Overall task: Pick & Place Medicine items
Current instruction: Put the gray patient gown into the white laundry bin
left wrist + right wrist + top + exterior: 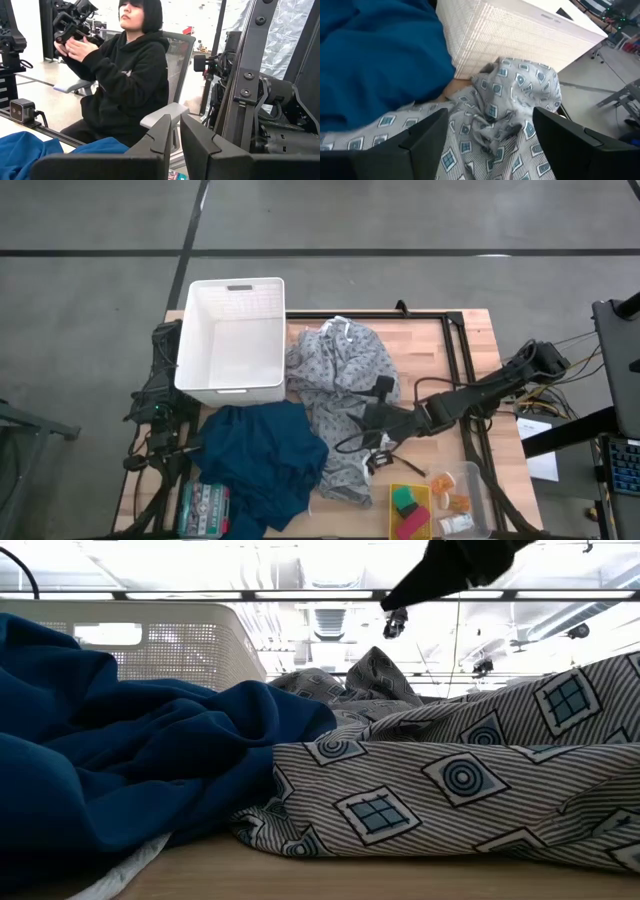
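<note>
The medicine items lie at the table's near right corner: a small white carton point(455, 525) and tiny orange pieces point(457, 503) in a clear tray point(474, 478). My right gripper point(368, 420) point(490, 115) hangs open over the grey patterned cloth point(340, 390) point(505, 100) at the table's middle, nothing between its fingers. It is well left of the tray. My left gripper point(175, 120) waits shut at the table's left edge point(158, 412), pointing level out into the room.
A white basket point(230, 335) stands at the far left. A blue cloth point(265, 460) lies near left, next to the grey one. Green and pink blocks point(408, 510) sit beside the tray, and a flat green-and-white box point(205, 508) at the near left corner. A seated person point(130, 70) is beyond the table.
</note>
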{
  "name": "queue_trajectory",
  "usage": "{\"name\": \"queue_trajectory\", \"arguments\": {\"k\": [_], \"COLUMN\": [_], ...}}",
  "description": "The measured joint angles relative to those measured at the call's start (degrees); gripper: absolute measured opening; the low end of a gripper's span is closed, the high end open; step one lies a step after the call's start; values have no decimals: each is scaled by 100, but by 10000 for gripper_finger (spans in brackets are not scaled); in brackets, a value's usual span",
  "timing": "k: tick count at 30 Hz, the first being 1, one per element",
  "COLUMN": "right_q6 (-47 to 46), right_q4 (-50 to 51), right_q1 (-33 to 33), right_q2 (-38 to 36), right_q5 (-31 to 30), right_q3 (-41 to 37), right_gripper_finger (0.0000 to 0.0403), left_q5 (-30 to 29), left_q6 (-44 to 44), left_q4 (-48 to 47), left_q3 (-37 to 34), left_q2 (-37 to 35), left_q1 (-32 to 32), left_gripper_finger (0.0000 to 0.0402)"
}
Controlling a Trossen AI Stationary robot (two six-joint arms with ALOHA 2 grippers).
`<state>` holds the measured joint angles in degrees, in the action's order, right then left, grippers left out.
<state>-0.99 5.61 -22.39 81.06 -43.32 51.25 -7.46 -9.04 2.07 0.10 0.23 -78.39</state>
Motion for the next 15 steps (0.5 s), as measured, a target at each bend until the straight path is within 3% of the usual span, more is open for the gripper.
{"name": "queue_trajectory", "arguments": {"k": [10,15], "right_q6": [9,-93], "right_q4": [-70,-90], "right_q1": [26,119], "right_q2": [0,0], "right_q5": [3,3], "right_q3": [-160,-179], "right_gripper_finger": [364,371], "left_q5": [2,1], "left_q6": [0,0], "left_q4": [0,-2], "left_q3": [0,0], "left_q2": [0,0], "left_q1": [0,-2], "left_gripper_finger": [47,47]}}
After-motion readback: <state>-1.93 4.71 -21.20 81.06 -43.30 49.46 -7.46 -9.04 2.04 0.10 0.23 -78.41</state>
